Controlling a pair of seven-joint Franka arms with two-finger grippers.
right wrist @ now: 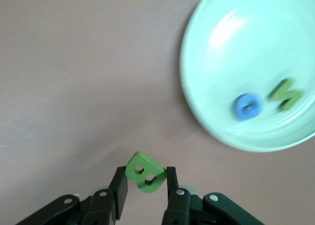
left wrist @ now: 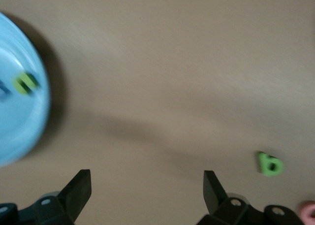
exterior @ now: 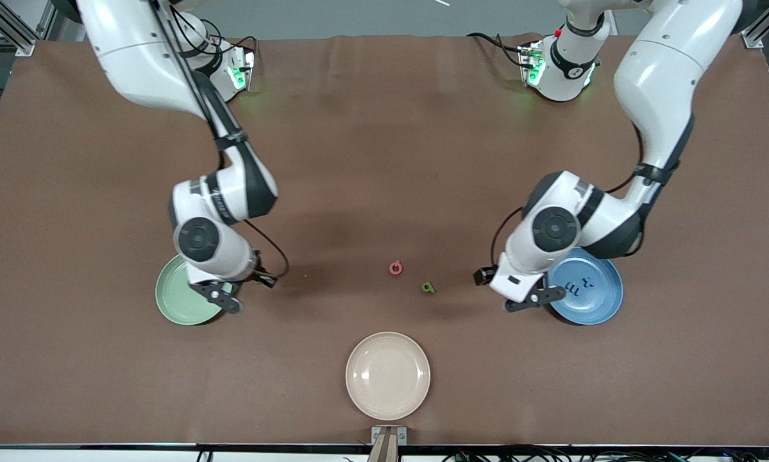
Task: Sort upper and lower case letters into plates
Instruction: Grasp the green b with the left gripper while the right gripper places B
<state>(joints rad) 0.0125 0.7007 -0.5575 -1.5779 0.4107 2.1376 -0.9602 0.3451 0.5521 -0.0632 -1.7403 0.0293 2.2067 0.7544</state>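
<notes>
While the front view hides it, right fingers [right wrist: 146,181] pinch a green B [right wrist: 145,173]; left fingers [left wrist: 146,191] gape empty.

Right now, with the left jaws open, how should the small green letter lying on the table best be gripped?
Probably from straight above: the green letter lies flat on the table, clear of the pink letter. Close the left gripper across its narrow width.

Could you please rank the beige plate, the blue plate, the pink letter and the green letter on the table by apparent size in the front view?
1. beige plate, largest, though it lies nearest the camera.
2. blue plate, partly hidden by the left arm.
3 and 4. pink letter and green letter look alike; no ranking.
</notes>
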